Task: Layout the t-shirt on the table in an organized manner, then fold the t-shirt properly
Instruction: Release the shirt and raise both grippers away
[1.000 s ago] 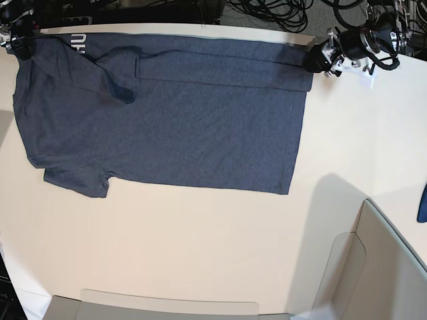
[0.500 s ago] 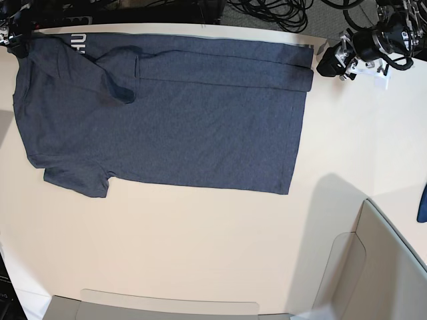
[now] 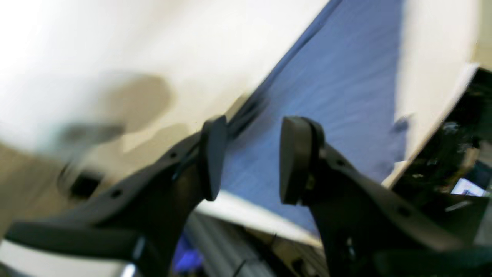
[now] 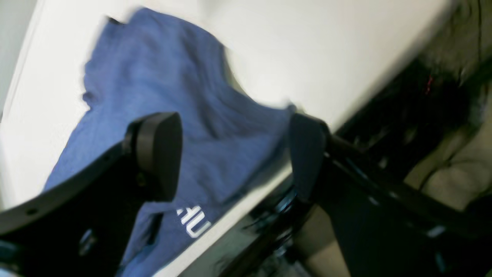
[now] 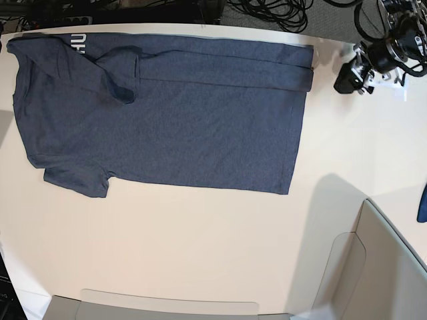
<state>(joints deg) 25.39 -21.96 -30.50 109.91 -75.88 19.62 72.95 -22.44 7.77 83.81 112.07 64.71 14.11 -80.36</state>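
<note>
The t-shirt (image 5: 167, 120) lies flat on the table (image 5: 200, 247), neck to the left and hem to the right. A strip along its far edge is folded over, with one sleeve (image 5: 120, 73) lying on top. My left gripper (image 5: 347, 77) hovers just right of the folded hem corner, clear of the cloth. In the left wrist view that gripper (image 3: 253, 159) is open, nothing between its fingers, with the shirt (image 3: 338, 84) beyond. In the right wrist view my right gripper (image 4: 232, 154) stands wide open above the shirt's lettered end (image 4: 194, 223). It does not show in the base view.
Grey-beige box walls (image 5: 380, 267) rise at the front right, and a flap (image 5: 167, 308) lies along the front edge. A small blue cloth scrap (image 5: 422, 203) shows at the right edge. Black cables (image 5: 273, 10) lie beyond the table's far edge.
Both grippers have let go of the shirt's far corners. The left one has drawn away to the right; the right one has left the base view at the top left. The shirt has stayed put.
</note>
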